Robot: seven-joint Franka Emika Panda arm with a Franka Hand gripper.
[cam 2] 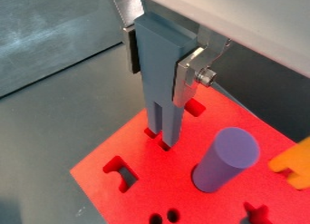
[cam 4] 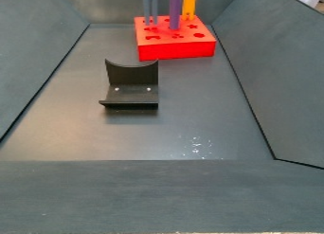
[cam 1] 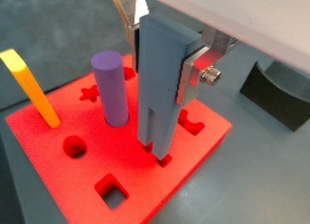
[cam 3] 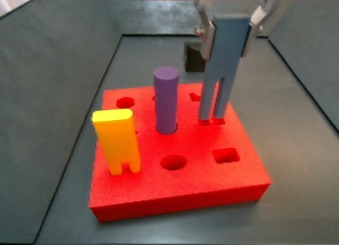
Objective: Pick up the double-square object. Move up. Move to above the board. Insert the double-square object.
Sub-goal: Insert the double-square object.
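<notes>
The double-square object [cam 3: 224, 65] stands upright at the upper right of the frame in a side view, its two prongs meeting the top of the board [cam 3: 199, 184]. The end effector [cam 3: 228, 29] is clamped on its upper part, silver fingers [cam 1: 195, 75] pressing its sides. On the board also stand a purple cylinder [cam 3: 166, 98] and a yellow forked peg [cam 3: 117, 140]. The fixture [cam 4: 129, 84] sits on the floor nearer centre frame.
</notes>
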